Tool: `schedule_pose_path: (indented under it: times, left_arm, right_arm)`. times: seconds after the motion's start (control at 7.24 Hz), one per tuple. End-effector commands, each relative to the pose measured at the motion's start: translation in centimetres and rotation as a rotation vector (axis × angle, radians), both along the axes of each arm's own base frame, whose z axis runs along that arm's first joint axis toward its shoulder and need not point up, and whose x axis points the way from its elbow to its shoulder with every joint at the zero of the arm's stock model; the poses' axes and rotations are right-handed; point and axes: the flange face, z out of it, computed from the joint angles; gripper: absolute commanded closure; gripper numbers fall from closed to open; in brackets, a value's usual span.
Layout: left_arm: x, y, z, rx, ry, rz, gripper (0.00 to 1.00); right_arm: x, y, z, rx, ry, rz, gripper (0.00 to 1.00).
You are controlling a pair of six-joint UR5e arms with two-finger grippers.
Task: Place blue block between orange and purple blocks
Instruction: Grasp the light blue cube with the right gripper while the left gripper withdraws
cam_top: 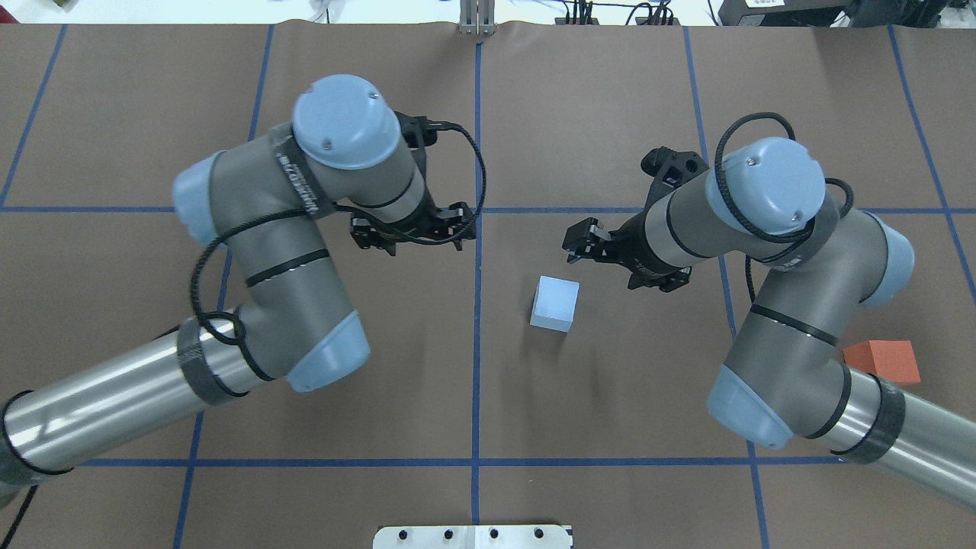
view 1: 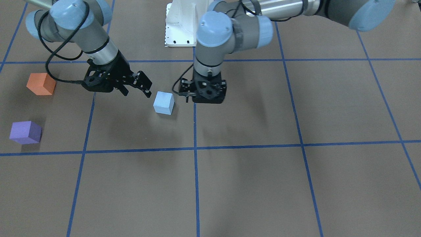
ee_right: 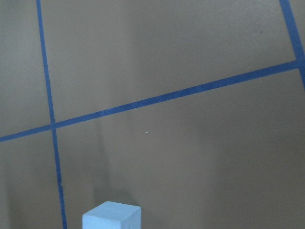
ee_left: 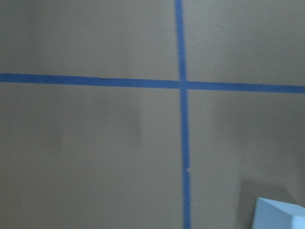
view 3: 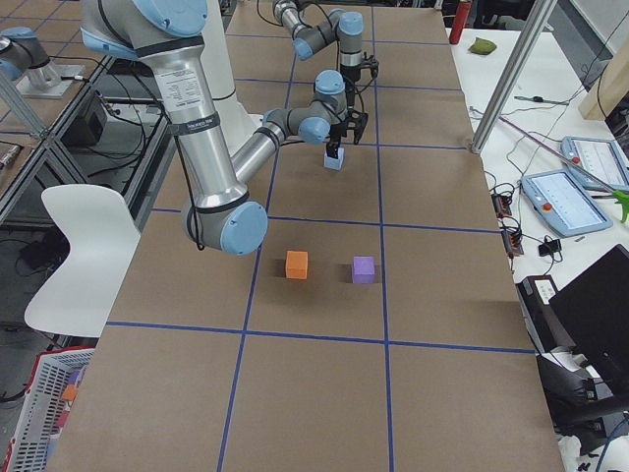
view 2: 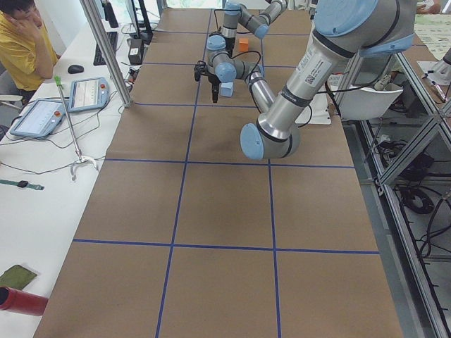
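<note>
The light blue block [view 1: 163,102] sits on the brown table between my two grippers; it also shows in the overhead view [cam_top: 554,303] and at the bottom edge of both wrist views [ee_left: 281,214] [ee_right: 112,217]. My right gripper [view 1: 138,93] is open and empty, tilted, close beside the block without touching it [cam_top: 579,242]. My left gripper [view 1: 205,97] points straight down on the block's other side, apart from it; its jaws look apart and empty [cam_top: 415,232]. The orange block [view 1: 41,84] and the purple block [view 1: 25,132] stand side by side with a gap, far out on my right.
Blue tape lines [view 1: 195,148] divide the table into squares. The white robot base [view 1: 179,24] is at the near edge. In the overhead view my right arm [cam_top: 793,343] hides the purple block and part of the orange one [cam_top: 884,360]. An operator sits at a side desk [view 2: 25,42].
</note>
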Motion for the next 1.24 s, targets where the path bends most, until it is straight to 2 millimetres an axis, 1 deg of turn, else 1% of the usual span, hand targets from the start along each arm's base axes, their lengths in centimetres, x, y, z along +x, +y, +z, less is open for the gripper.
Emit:
schedule_pose_path:
  times: [0.0, 0.14, 0.28, 0.41, 0.55, 1.11]
  left_arm:
    - [-7.7, -1.2, 4.6, -0.054, 0.009, -0.042, 0.00]
    - [-8.5, -0.5, 5.7, -0.054, 0.008, -0.042, 0.00]
    - [-8.3, -0.3, 5.6, -0.051, 0.009, -0.039, 0.00]
    - [-8.3, -0.3, 5.7, -0.051, 0.009, -0.037, 0.00]
    - [-8.3, -0.3, 5.7, -0.051, 0.009, -0.037, 0.00]
    - [-8.2, -0.2, 5.8, -0.054, 0.007, -0.037, 0.00]
  right_arm:
    - [-5.7, 1.0, -1.3, -0.056, 0.041, 0.027, 0.04]
    - [-8.2, 1.0, -0.9, -0.043, 0.076, 0.039, 0.03]
    - [-8.6, 1.2, -0.7, -0.032, 0.087, 0.044, 0.03]
    - [-8.6, 1.1, -0.5, -0.026, 0.094, 0.042, 0.03]
    - [-8.5, 1.1, 0.1, -0.026, 0.107, 0.045, 0.02]
    - [-8.6, 1.0, 0.9, -0.018, 0.130, 0.035, 0.02]
